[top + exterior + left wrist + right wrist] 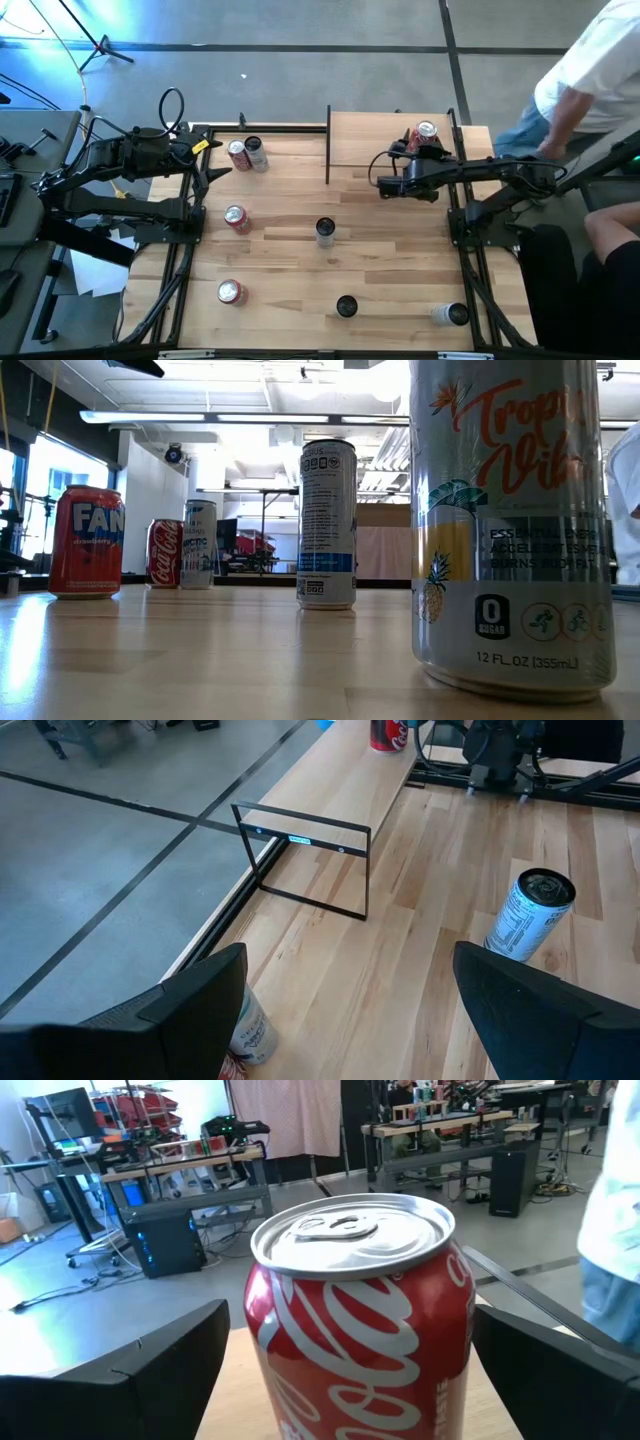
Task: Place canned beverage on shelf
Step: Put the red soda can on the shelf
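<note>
A red Coca-Cola can (pixel 427 130) (pixel 360 1330) stands upright on its base on the shelf (pixel 365 140), a light-wood board with a thin black frame, near the board's far right corner. My right gripper (pixel 418 150) (pixel 350 1340) is open just on the near side of the can. Its two fingers stand on either side of the can with a gap on each side. My left gripper (pixel 208 160) (pixel 350 995) hangs open above the table's far left, over two cans (pixel 247 153), with nothing between its fingers.
Other cans stand on the table: two red ones (pixel 237 218) (pixel 231 292) at the left, a slim one (pixel 325 232) in the middle, a dark-topped one (pixel 346 306) near the front, and one at the near right. A person (pixel 585 80) is at the far right.
</note>
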Available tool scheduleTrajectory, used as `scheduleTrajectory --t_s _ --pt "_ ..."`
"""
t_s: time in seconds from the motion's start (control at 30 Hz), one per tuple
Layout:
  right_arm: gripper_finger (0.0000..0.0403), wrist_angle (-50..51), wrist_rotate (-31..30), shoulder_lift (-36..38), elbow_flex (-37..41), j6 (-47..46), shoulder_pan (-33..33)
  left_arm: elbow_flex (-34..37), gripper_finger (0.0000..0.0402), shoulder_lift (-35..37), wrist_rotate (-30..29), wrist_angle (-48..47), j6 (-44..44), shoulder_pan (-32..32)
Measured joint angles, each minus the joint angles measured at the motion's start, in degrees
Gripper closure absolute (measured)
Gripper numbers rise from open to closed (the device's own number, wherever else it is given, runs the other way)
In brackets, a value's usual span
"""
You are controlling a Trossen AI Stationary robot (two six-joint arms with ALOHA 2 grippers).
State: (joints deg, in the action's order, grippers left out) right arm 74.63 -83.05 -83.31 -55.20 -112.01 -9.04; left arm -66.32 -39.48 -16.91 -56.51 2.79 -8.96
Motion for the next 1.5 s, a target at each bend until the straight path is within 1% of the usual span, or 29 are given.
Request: scheduleTrajectory --t_s 0.3,0.6,0.97,1.13,1.4,1.5 --pt "0.0009 0.04 0.12 0.00 0.00 0.46 0.00 0.01 0.0067 0.02 0.00 0.00 0.00 0.01" --pt "0.0048 0.33 1.82 0.00 0.00 0.48 0.00 0.01 0.0067 0.00 0.00 0.02 0.00 0.01" --pt "0.0050 0.42 1.92 0.00 0.00 1.38 0.00 0.01 0.0067 0.02 0.00 0.02 0.00 -0.01" --pt "0.0054 0.98 1.84 0.00 0.00 -0.66 -0.32 0.01 0.0067 0.01 0.00 0.02 0.00 0.00" --pt "0.0102 0.96 1.79 0.00 0.00 -0.87 -0.72 0.00 0.0067 0.02 0.00 0.01 0.00 0.01" --pt "0.0111 0.94 1.96 0.00 0.00 -0.44 -0.72 0.00 0.0067 0.01 0.00 0.01 0.00 0.00"
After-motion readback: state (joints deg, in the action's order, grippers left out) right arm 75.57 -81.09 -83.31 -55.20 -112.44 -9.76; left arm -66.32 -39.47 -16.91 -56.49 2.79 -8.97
